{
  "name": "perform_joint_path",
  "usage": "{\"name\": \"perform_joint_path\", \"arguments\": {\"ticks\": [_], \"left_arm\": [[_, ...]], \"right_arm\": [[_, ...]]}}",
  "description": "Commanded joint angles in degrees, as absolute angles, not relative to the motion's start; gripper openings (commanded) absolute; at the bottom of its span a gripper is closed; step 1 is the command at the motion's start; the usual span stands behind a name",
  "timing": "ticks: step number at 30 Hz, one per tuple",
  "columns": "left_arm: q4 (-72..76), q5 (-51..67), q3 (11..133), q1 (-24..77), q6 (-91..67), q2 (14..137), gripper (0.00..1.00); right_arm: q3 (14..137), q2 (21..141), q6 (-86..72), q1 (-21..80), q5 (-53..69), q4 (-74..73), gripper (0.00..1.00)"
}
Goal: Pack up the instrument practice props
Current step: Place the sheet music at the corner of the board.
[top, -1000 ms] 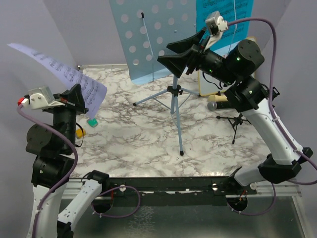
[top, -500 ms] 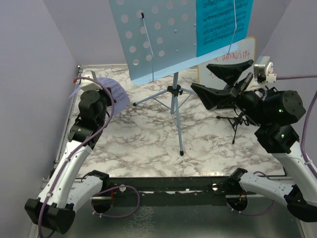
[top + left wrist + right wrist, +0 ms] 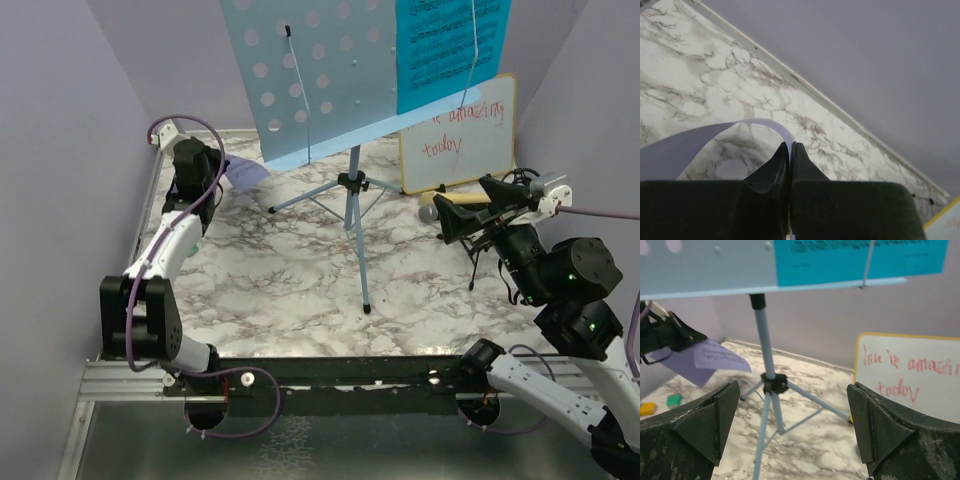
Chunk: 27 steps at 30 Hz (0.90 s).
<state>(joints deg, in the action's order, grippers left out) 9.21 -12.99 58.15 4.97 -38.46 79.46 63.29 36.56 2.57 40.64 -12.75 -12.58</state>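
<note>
The light-blue perforated music rack (image 3: pixel 300 80) stands on tripod legs (image 3: pixel 352 205) mid-table, with the cyan sheet (image 3: pixel 450 50) on its right half. My left gripper (image 3: pixel 220 172) reaches the far left corner, shut on the printed music sheet (image 3: pixel 246 172), which curls away from the fingertips in the left wrist view (image 3: pixel 685 150). My right gripper (image 3: pixel 470 207) is open and empty at the right, facing the rack's pole (image 3: pixel 765 340). The cream handheld microphone (image 3: pixel 445 207) lies behind it. The black microphone's small tripod (image 3: pixel 478 255) stands just below; its body is hidden.
The wood-framed whiteboard (image 3: pixel 460 135) with red writing leans at the back right and also shows in the right wrist view (image 3: pixel 910 375). Small green (image 3: pixel 674 400) and orange (image 3: pixel 646 408) blocks lie at the left. Purple walls close in the table.
My left arm carried the printed sheet from high at the near left down to the far left corner. My right gripper drew back from the rack and dropped to the right.
</note>
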Motion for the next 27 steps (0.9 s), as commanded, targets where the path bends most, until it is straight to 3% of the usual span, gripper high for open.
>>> {"name": "perform_joint_path", "arguments": {"ticks": [1, 9, 27], "left_arm": [[16.0, -9.7, 68.4, 1.7, -43.6, 87.9, 0.0], [17.2, -12.4, 77.9, 0.6, -40.5, 93.2, 0.0], [34.4, -18.1, 55.0, -2.2, -65.7, 107.6, 0.0]], "right_arm": [[59.7, 32.7, 5.2, 40.5, -24.0, -18.0, 0.97], [51.1, 25.9, 7.1, 40.5, -29.4, -14.2, 0.97], [43.8, 21.9, 8.5, 40.4, -31.8, -8.3, 0.97]]}}
